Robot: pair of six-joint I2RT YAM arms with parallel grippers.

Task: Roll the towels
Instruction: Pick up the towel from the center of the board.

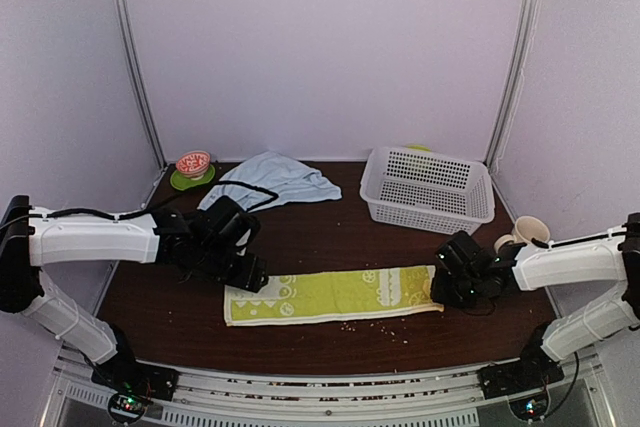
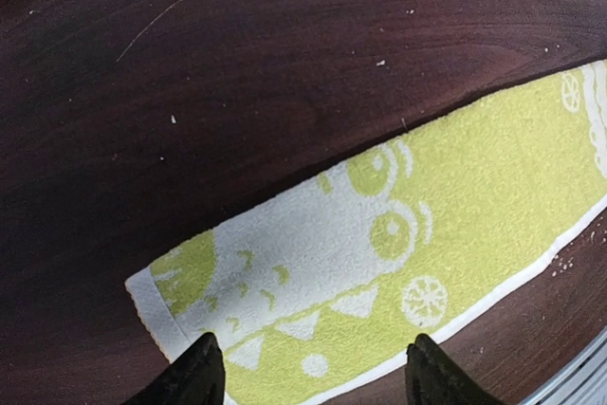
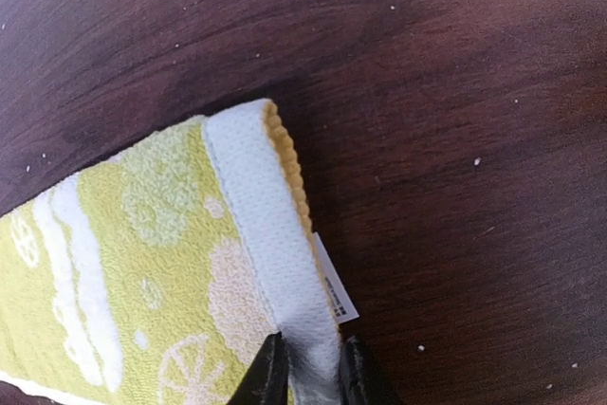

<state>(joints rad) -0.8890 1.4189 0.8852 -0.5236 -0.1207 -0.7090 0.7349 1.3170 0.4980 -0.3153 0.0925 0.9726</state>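
Observation:
The lime-green towel [image 1: 330, 294] with white printed figures lies flat as a long strip across the front of the dark table. My left gripper [image 1: 250, 277] hovers open over its left end, the fingers wide apart above the cloth [image 2: 455, 225] with nothing between them [image 2: 308, 362]. My right gripper [image 1: 440, 287] is at the strip's right end. There its fingers [image 3: 308, 367] pinch the white hem of the green towel [image 3: 142, 253], next to a small label. The pale-blue towel [image 1: 275, 179] lies crumpled at the back left, touched by neither gripper.
A white perforated basket [image 1: 428, 187] stands at the back right. A red bowl on a green saucer [image 1: 193, 164] sits in the back left corner. A cream cup [image 1: 527, 232] is by the right arm. Small crumbs dot the table near the towel.

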